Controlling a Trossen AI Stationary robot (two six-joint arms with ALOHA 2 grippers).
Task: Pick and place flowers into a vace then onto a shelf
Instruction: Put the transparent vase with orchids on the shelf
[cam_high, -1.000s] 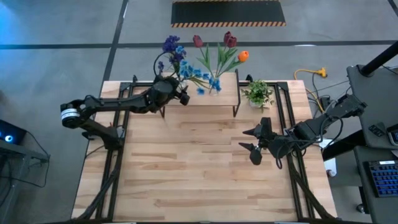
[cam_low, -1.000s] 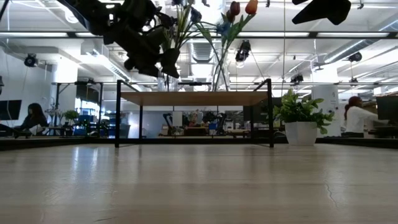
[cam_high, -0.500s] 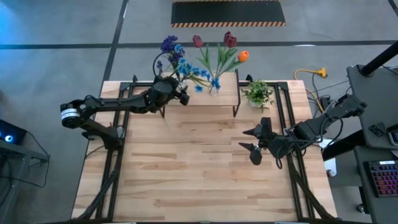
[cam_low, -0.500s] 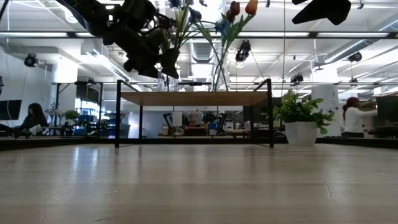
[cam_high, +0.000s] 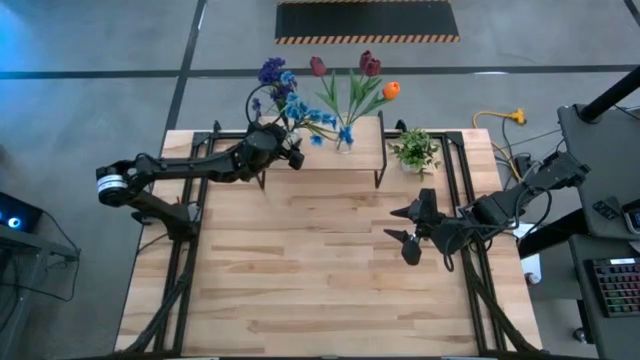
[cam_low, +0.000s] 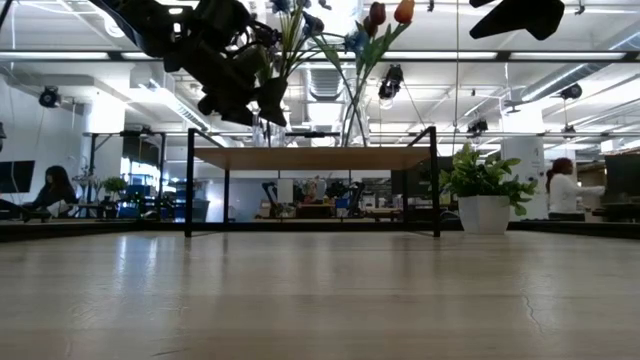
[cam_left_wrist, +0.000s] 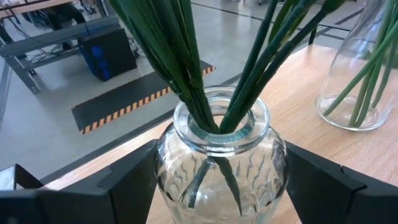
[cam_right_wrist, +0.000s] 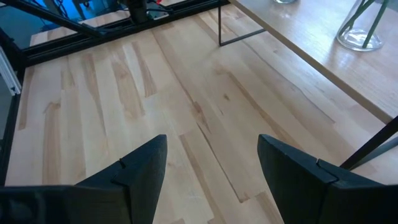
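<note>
text: none readable | labels: none | brands: none | numbers: none | signs: none

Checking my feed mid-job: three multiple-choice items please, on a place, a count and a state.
1. Where is the plant?
A. On the table, beside the shelf.
B. On the shelf.
C. In a gripper.
2. How many vases stand on the shelf?
A. One.
B. Two.
C. Three.
3. The right gripper is:
A. shut on a flower.
B. shut on a vase.
C. open, empty.
Answers: 1 A, it stands past the shelf's end; 2 B, the near vase and far vase show in the left wrist view; 3 C, only bare table shows between its jaws.
</note>
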